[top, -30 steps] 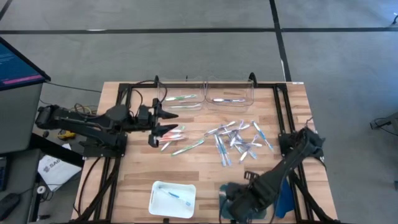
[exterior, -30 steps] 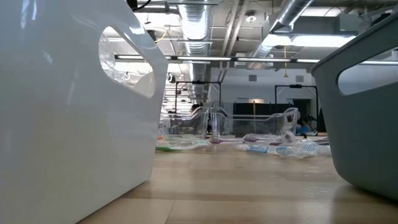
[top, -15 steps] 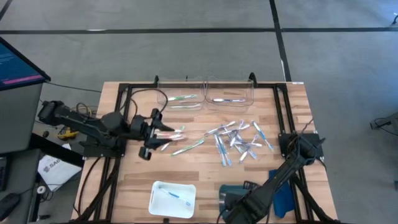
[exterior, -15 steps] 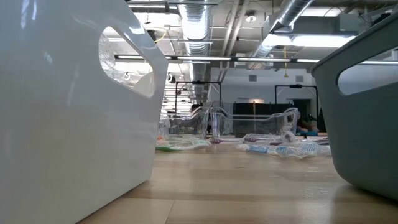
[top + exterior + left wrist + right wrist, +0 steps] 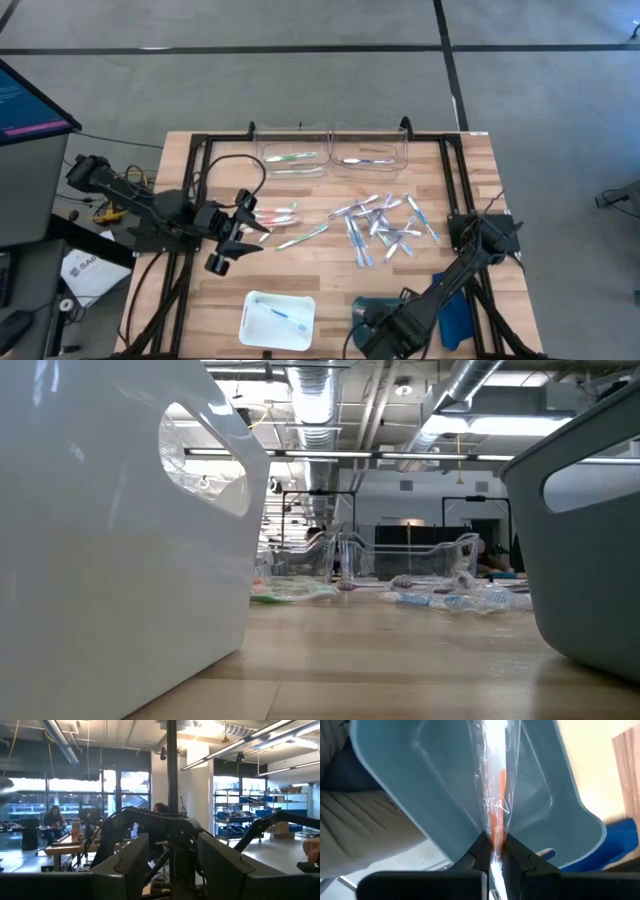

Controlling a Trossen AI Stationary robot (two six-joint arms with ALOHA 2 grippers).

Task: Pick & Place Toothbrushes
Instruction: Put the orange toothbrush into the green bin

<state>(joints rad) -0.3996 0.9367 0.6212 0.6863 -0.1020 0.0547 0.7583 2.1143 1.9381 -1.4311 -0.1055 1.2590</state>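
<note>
My right gripper (image 5: 496, 851) is pinched tight on a clear-wrapped toothbrush with an orange handle (image 5: 496, 817) and holds it over the grey-blue bin (image 5: 375, 308) at the near edge of the table (image 5: 330, 275) — that is where this one is meant to go. The wrapper lies crosswise in my fingertips, roughly level above the bin, so I judge that letting go here would drop it cleanly inside. From above, the arm hides the brush itself; only my wrist camera shows it.

My left gripper (image 5: 248, 232) sits over the left side of the table, just beside the few pink and green toothbrushes (image 5: 280, 214) lying loose there. Its fingers stand partway apart with nothing between them that I can see, though the wrist view looks out level into the room and not at the wood, so I cannot be sure of that. I read it as waiting rather than reaching for the next one.

The main scatter of blue and silvery toothbrushes (image 5: 385, 228) lies mid-table, waiting — well apart from either gripper. A few already rest in the two clear containers (image 5: 335, 152) at the far edge, and one blue toothbrush (image 5: 280, 316) lies in the white tray (image 5: 255, 322) near me.
</note>
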